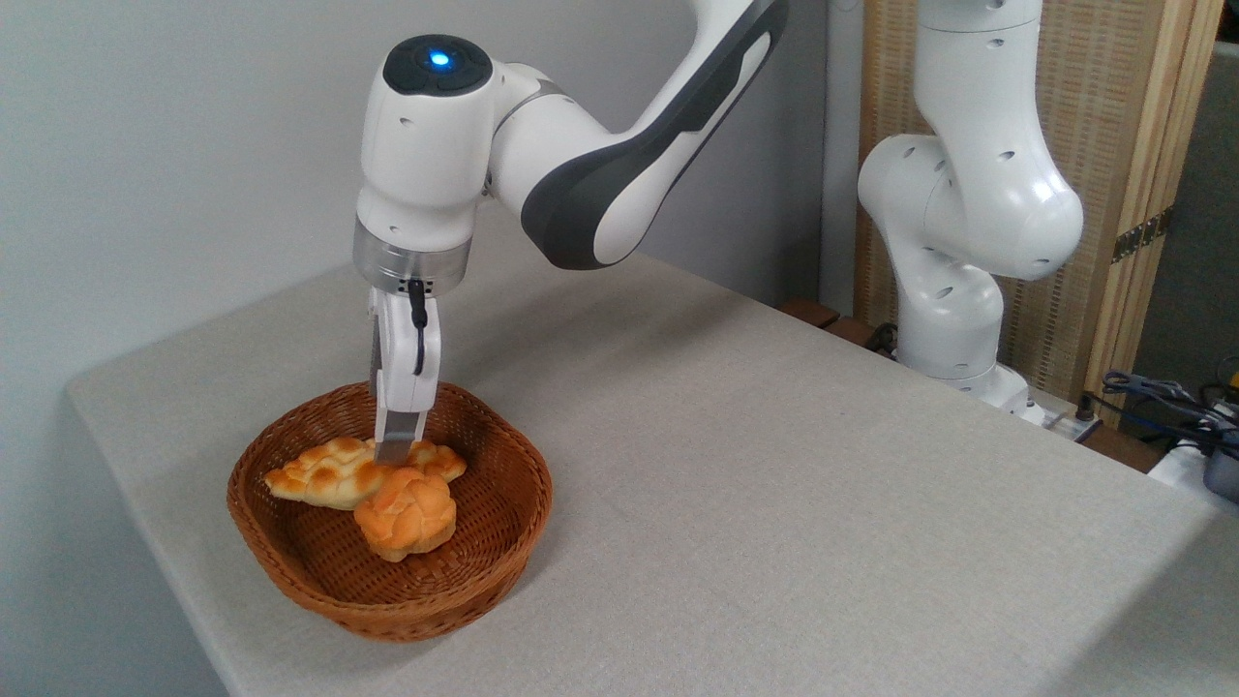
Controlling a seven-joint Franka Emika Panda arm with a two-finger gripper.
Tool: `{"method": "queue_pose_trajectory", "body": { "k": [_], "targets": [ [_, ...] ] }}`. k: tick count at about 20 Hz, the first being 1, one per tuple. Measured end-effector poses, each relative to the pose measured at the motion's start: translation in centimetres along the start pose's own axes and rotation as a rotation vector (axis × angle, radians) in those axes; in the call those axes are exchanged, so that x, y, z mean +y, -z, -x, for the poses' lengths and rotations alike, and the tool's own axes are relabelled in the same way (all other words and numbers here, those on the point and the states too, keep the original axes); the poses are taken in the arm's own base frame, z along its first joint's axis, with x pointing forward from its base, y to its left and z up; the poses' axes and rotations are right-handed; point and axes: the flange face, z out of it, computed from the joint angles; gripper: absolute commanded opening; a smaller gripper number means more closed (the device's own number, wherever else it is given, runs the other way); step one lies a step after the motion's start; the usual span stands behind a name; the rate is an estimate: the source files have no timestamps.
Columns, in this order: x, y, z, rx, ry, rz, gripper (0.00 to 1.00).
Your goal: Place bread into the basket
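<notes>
My table (774, 465), covered in grey cloth, fills most of the scene, and my white arm (581, 184) bends over its far left part from a base (953, 329) at the far right. Near the left edge sits the oval wicker basket (290, 571), reddish-brown, with a thick rim. My gripper (392, 452) points down at a tilt into the far half of that basket. Seen edge-on, one finger (395, 440) hides the other, so I cannot tell how wide the jaws stand or whether they grip the loaf; the fingertip does meet the top of the braided bread (329, 474).

The bread lies inside the basket, its long axis running left to right, one pointed end aimed at the left rim and the other toward the right and slightly farther back. Its golden crust faces up. Its near side touches a small round knotted bun (407, 513), which sits just in front of it, nearer the basket's middle.
</notes>
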Motion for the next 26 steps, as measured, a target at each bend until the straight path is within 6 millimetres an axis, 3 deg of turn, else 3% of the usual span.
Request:
{"method": "queue_pose_trajectory", "body": {
  "k": [3, 6, 11, 14, 18, 26],
  "targets": [
    [-0.6, 1.5, 0.1, 0.009, 0.004, -0.026, 1.0],
    [-0.9, 4.7, 0.8, 0.011, 0.034, -0.027, 1.0],
    [-1.4, 14.7, 0.9, -0.214, 0.09, 0.018, 1.0],
    [-1.3, 18.1, 0.5, -0.347, 0.208, -0.037, 1.0],
    [-1.6, 19.3, 0.7, -0.429, 0.29, -0.064, 1.0],
    [-1.9, 18.5, 0.8, -0.459, 0.358, -0.038, 1.0]
  ]
}}
